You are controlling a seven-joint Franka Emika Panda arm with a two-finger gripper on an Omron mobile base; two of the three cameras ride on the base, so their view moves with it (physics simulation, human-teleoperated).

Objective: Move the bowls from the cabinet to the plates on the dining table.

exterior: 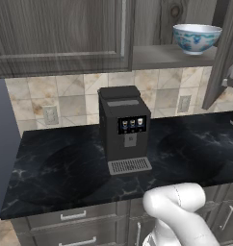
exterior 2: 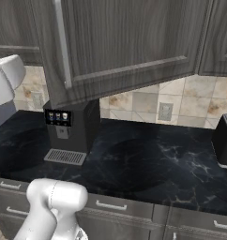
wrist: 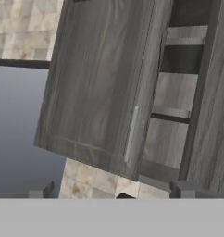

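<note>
Left base view, read from left to right: a shut cabinet door (exterior: pixel 60 33) hangs over the black worktop (exterior: pixel 51 168), the coffee machine (exterior: pixel 124 129) stands near the middle of that worktop against the tiled wall, and up at the right the cabinet (exterior: pixel 171 56) is open. On its bottom shelf, toward the shelf's right end and close to the front edge, sits the white bowl with the blue pattern (exterior: pixel 196 37), upright. An open door (exterior: pixel 224 53) swings out just to the right of it. The tan bowl, the plates and the dining table cannot be made out from here.

The hand view looks along the gripper (wrist: pixel 111 190) at a shut door (wrist: pixel 102 78) with its slim metal handle (wrist: pixel 132 133), and right of that door into the cabinet, where bare shelves (wrist: pixel 178 74) step one after another. The two dark fingertips (wrist: pixel 40 190) stand well apart at the bottom of that view, spread, with nothing between them.

The relation that matters: no bowl lies ahead of the fingers; they point at the door and at bare shelf. The hand view is rolled, so I cannot tell which way along the shelf the bowl lies from the fingers. A round bowl has no long axis, so any rim approach should serve.

Of the arm, the white elbow (exterior: pixel 178 206) bulges low at the front edge of the worktop, and a white link (exterior 2: pixel 5 82) rises at the left of the right base view toward the cabinet, so the hand seems raised to shelf height.
</note>
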